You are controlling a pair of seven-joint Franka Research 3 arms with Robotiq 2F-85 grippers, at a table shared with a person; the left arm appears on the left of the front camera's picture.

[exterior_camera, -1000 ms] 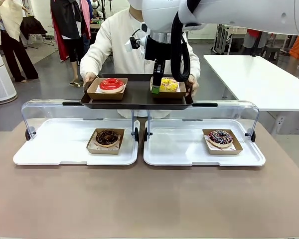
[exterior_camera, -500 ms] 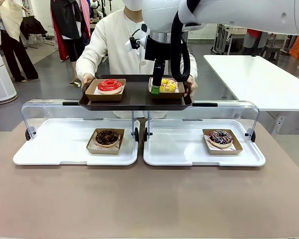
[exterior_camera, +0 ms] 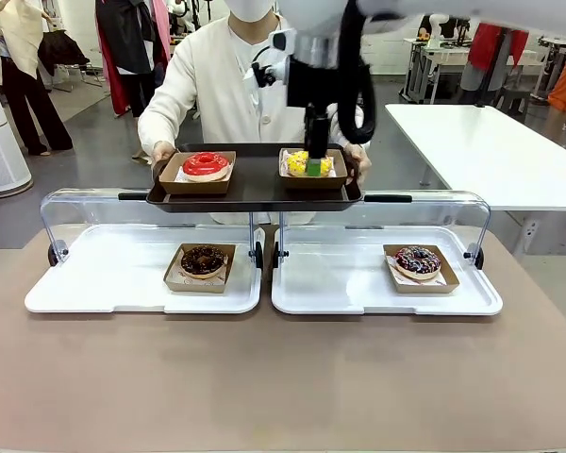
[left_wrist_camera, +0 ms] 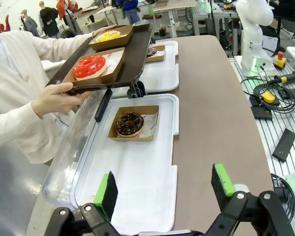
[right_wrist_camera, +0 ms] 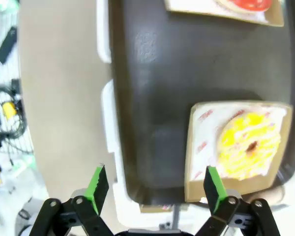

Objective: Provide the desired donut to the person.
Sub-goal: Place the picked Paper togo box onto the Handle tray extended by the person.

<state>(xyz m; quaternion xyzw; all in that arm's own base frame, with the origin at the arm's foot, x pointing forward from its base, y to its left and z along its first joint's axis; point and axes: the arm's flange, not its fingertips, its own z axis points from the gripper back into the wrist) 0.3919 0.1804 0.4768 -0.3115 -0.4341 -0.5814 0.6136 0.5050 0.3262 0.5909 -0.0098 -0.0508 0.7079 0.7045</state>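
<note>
Yellow-iced donut (exterior_camera: 311,162) sits in its brown cardboard tray on the right half of the dark brown serving tray (exterior_camera: 255,189), which the person (exterior_camera: 217,85) in the cream cardigan holds at both ends above the clear raised lids of the display cases. A red-glazed donut (exterior_camera: 205,163) in its own cardboard tray lies on the left half of the same serving tray, well apart from the yellow one. A second ago the right gripper (exterior_camera: 314,160) hung at the left edge of the yellow donut's tray; it has since shifted toward the donut's middle, and the arm above it has risen and drawn back, so that more of the person's chest shows. The serving tray has crept slightly to the left and down. In the right wrist view the right gripper (right_wrist_camera: 152,183) has its green-padded fingers spread wide with nothing between them, above the serving tray's near edge, the yellow-iced donut (right_wrist_camera: 248,145) lying beyond its right finger. The left gripper (left_wrist_camera: 164,187) is likewise spread wide and empty, off to the left of the left white tray (left_wrist_camera: 137,172). On that tray a chocolate donut (exterior_camera: 203,260) rests unmoved; a dark sprinkled donut (exterior_camera: 417,260) rests on the right white tray (exterior_camera: 358,283).
</note>
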